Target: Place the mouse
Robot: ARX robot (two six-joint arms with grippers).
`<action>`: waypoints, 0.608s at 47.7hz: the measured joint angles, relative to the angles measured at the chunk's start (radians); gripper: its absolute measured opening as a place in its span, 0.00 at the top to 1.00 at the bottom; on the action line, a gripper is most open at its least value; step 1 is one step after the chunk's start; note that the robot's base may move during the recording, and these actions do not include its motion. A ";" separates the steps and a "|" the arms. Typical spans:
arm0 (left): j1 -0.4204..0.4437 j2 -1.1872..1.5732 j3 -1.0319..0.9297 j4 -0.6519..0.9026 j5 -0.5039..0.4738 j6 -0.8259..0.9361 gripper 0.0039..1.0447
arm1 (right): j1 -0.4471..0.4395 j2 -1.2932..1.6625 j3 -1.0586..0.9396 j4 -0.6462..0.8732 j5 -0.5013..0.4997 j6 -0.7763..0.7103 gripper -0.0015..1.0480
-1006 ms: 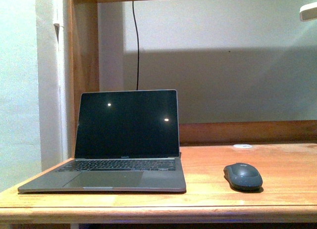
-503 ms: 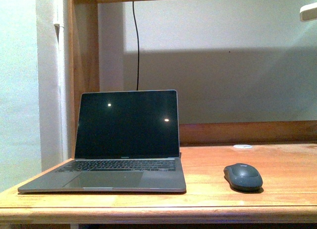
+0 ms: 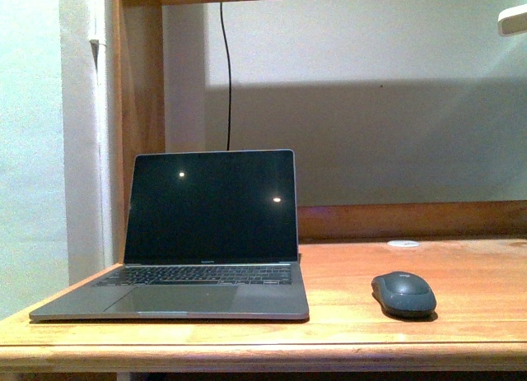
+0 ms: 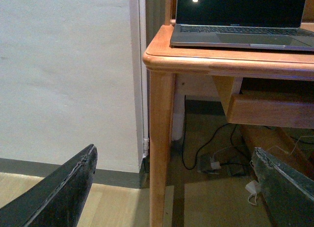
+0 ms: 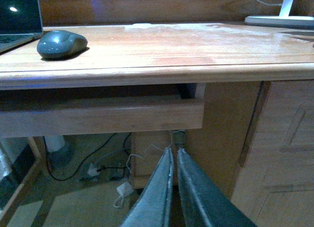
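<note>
Front: mouse [image 3: 403, 294] on wooden desk [image 3: 461, 274], right of open laptop [image 3: 206, 233], apart from it. Left wrist: left gripper [image 4: 171, 188] spread wide, empty, below desk height. Right wrist: right gripper [image 5: 174, 180] fingers pressed together, empty, under the desk edge.

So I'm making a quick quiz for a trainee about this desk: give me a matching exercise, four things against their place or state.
Things:
1. mouse
2. laptop
3. left gripper
4. right gripper

Place or state:
a. open, screen dark
b. fingers closed together, below the desk edge
c. on the desk, right of the laptop
d. fingers spread wide, near the desk leg

Pairs: 1-c, 2-a, 3-d, 4-b
</note>
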 joint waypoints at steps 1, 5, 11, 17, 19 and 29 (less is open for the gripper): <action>0.000 0.000 0.000 0.000 0.000 0.000 0.07 | 0.000 0.000 0.000 0.000 0.000 0.000 0.87; 0.000 0.000 0.000 0.000 0.000 0.000 0.07 | 0.000 0.000 0.000 0.000 -0.001 0.000 0.72; 0.000 0.000 0.000 0.000 0.000 0.000 0.07 | 0.000 0.000 0.000 0.000 0.000 0.000 0.47; 0.000 0.000 0.000 0.000 0.000 0.000 0.07 | 0.000 0.000 0.000 0.000 0.000 0.000 0.23; 0.000 0.000 0.000 0.000 0.000 0.000 0.07 | 0.000 0.000 0.000 0.000 0.000 0.000 0.15; 0.000 0.000 0.000 0.000 0.000 0.000 0.07 | 0.000 0.000 0.000 0.000 0.000 0.000 0.07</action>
